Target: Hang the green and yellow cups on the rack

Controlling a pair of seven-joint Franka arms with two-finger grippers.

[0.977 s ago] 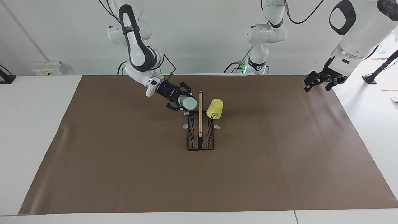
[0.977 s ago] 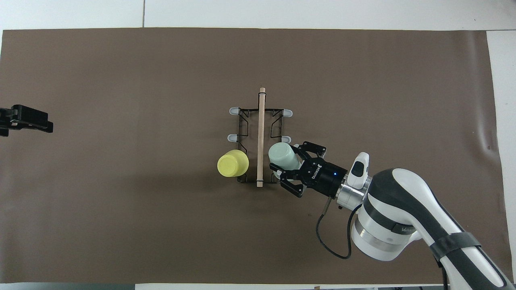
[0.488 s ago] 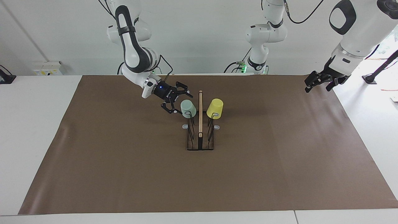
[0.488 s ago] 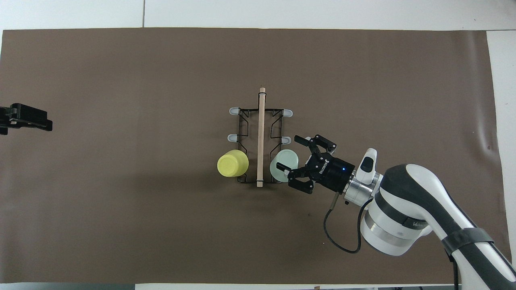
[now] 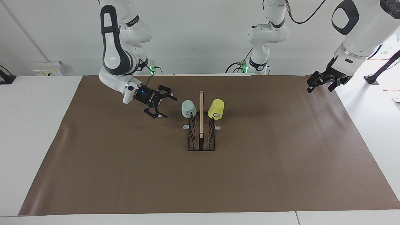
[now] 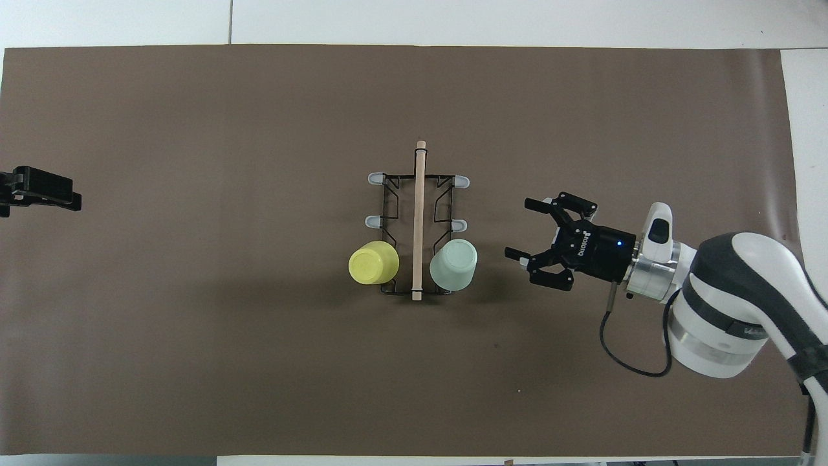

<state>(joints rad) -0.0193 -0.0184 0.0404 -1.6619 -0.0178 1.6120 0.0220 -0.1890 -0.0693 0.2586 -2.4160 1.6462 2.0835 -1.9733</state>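
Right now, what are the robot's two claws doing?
Right gripper: open, empty, beside the green cup.
Left gripper: waiting at the table's edge.

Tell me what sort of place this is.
Probably a robotics lab: Franka arms mounted at a white table under a brown mat, with only a rack and two cups as props.

Facing cam high across table, overhead cam steep; both share rack (image 5: 201, 125).
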